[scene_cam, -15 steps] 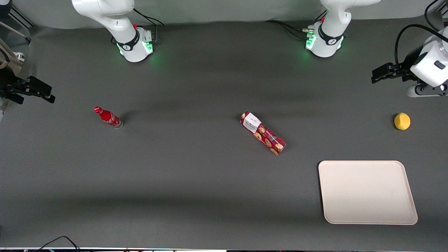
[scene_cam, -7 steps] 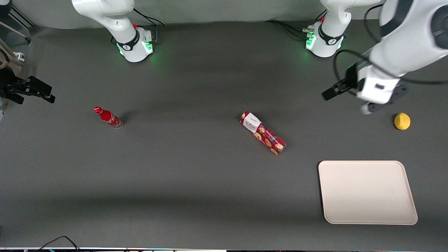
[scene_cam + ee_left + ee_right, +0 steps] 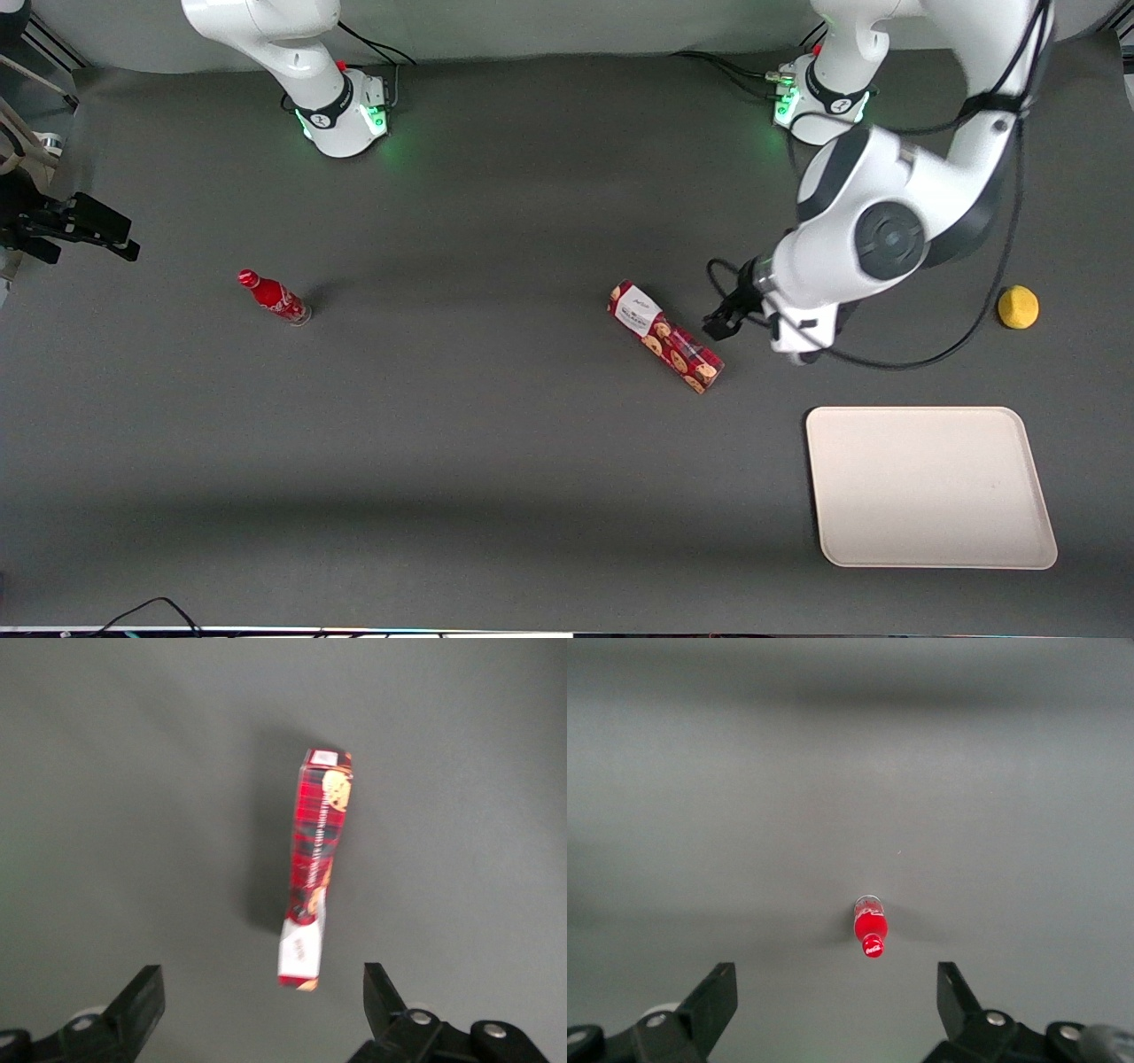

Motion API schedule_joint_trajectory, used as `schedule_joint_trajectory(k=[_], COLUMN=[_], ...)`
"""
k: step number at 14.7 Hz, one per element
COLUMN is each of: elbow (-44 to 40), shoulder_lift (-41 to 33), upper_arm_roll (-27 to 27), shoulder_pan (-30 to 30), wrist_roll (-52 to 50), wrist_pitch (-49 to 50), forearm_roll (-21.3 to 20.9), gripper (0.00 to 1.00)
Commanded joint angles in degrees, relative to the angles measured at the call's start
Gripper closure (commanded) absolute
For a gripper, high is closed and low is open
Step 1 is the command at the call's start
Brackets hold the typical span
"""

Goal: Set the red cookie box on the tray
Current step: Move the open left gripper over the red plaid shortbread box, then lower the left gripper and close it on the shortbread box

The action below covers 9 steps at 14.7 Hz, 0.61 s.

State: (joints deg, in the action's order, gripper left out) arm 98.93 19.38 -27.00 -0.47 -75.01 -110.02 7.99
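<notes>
I am on the approach: the left arm's black two-finger gripper (image 3: 725,321) hangs spread wide and empty, just beside the long dark-red cookie box (image 3: 665,337) lying on the grey table (image 3: 496,461). Next I need to centre over the box, descend and close across its narrow width, then carry it to the empty cream-white rectangular tray (image 3: 930,486).

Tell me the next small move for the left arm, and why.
Probably slide the end effector on over the cookie box and lower it. Its fingers are open, the box lies flat on the table beside it, ungrasped, and the tray, nearer the front camera, has nothing on it.
</notes>
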Motion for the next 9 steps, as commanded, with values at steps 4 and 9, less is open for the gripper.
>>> schedule_joint_trajectory(k=[4, 9], elbow=[3.2, 5.7], shoulder_lift=[13.2, 19.5], upper_arm_roll=[-4.2, -6.3], shoulder_pan=[-2.8, -3.2], wrist_roll=[-12.0, -16.7], wrist_pitch=[-15.5, -21.6], forearm_roll=[-11.7, -22.3], gripper=[0.0, 0.3])
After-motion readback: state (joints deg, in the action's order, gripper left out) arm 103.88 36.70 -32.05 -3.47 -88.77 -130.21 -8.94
